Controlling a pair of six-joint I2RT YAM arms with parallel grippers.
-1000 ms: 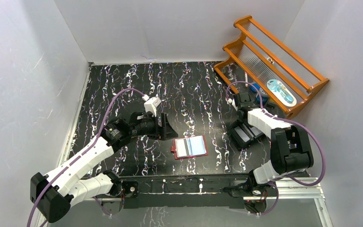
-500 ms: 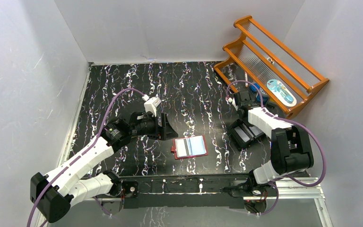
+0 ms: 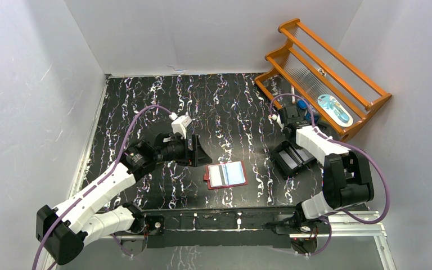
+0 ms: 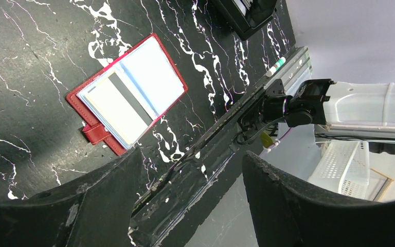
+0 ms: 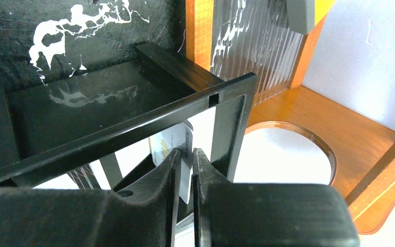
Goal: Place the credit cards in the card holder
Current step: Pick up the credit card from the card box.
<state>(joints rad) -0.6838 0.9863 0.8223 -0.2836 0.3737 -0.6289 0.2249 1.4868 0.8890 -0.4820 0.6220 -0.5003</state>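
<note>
The dark red card holder (image 3: pixel 226 175) lies open on the black marbled table, and a pale card with a dark stripe (image 4: pixel 121 100) shows in its clear pockets (image 4: pixel 149 77). My left gripper (image 3: pixel 197 151) hovers just left of the holder, open and with nothing between its fingers (image 4: pixel 191 159). My right gripper (image 3: pixel 288 129) is at the black open box (image 3: pixel 291 158). It is shut on the edge of a pale credit card (image 5: pixel 177 144) with a gold mark and printed numbers, and its fingertips (image 5: pixel 186 154) meet at the box's wall.
An orange wooden rack (image 3: pixel 326 73) with a ribbed clear panel stands at the back right, close behind the box (image 5: pixel 133 113). A blue and white packet (image 3: pixel 334 108) lies on the rack. White walls enclose the table, and a metal rail (image 3: pixel 230 216) runs along its near edge.
My right gripper has narrowed onto the pale card, and its wrist has barely moved. The left arm and the card holder have not moved.
</note>
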